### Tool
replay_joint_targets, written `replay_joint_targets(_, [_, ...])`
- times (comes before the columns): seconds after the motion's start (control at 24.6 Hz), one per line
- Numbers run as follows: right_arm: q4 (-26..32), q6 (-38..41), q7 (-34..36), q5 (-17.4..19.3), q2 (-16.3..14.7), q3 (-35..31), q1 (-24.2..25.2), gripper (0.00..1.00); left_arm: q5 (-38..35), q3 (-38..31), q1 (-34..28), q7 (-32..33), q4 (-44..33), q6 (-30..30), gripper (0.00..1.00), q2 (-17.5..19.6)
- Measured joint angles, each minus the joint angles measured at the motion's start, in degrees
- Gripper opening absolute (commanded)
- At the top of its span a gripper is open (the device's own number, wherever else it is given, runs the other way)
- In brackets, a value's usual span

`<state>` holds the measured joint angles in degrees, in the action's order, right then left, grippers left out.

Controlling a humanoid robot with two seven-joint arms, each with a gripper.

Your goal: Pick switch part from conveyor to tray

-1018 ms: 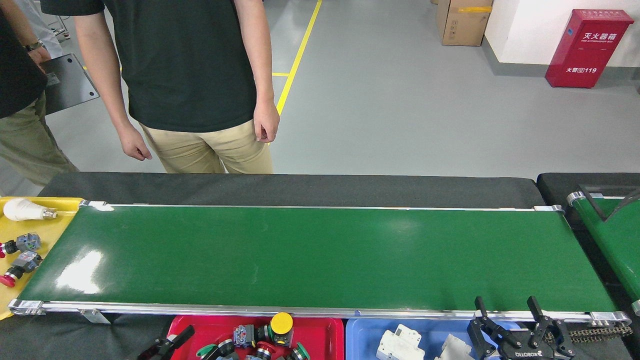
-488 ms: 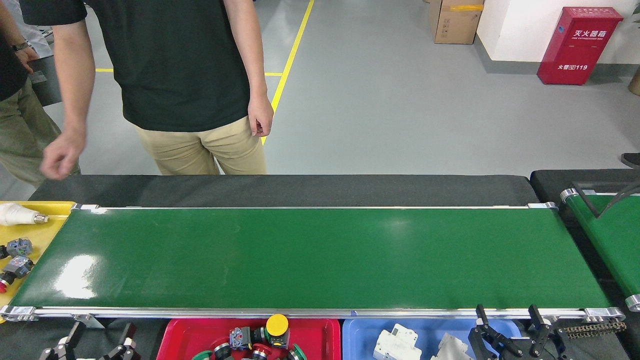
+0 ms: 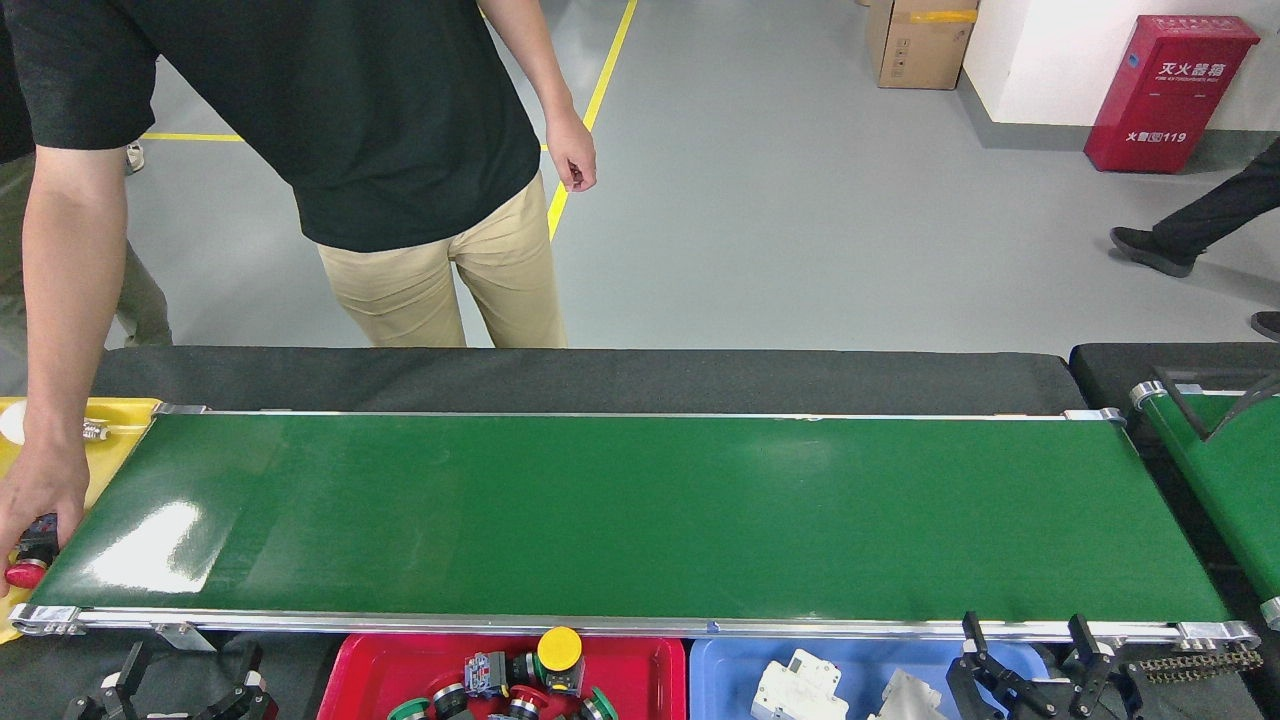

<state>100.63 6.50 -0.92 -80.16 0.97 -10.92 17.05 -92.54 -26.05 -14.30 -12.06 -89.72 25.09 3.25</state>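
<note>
The left gripper (image 3: 180, 672) sits at the near left edge of the view, its two dark fingers spread apart and pointing up, with nothing between them. The right gripper (image 3: 1030, 645) sits at the near right, its fingers likewise parted and empty, their tips just reaching the near rail of the conveyor (image 3: 640, 515).

Between the two grippers, along the near edge, lie two trays. The red tray (image 3: 350, 680) holds several push-button switch parts, among them one with a yellow cap (image 3: 560, 648). Just to its right, the blue tray (image 3: 720, 675) holds white breaker-like parts (image 3: 790, 685).

Beyond them the glossy green belt stretches left to right between silver side rails, and no part shows on its surface. At its left end a yellow tray (image 3: 120, 440) sits on the dark table (image 3: 600, 378). A person's hand (image 3: 40, 500) rests in that tray on a switch part (image 3: 30, 565) with a red cap, close to the belt's left end; a screw base (image 3: 95, 432) of another item shows just beyond the wrist. The person, in a black shirt and tan trousers, stands at the far side of the table.

At the far right a second green belt (image 3: 1225, 470) angles away. On the grey floor beyond are a yellow line (image 3: 600, 90), a cardboard box (image 3: 920, 42), a red cabinet (image 3: 1170, 90) and another person's shoe (image 3: 1150, 250).
</note>
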Motion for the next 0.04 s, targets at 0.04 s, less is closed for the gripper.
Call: replay_joint_targets(0.04, [0.0, 0.0, 0.0, 0.1, 0.0, 0.0, 0.0, 1.00, 0.0, 0.0, 0.0, 0.0, 0.0, 0.5, 0.99, 0.0])
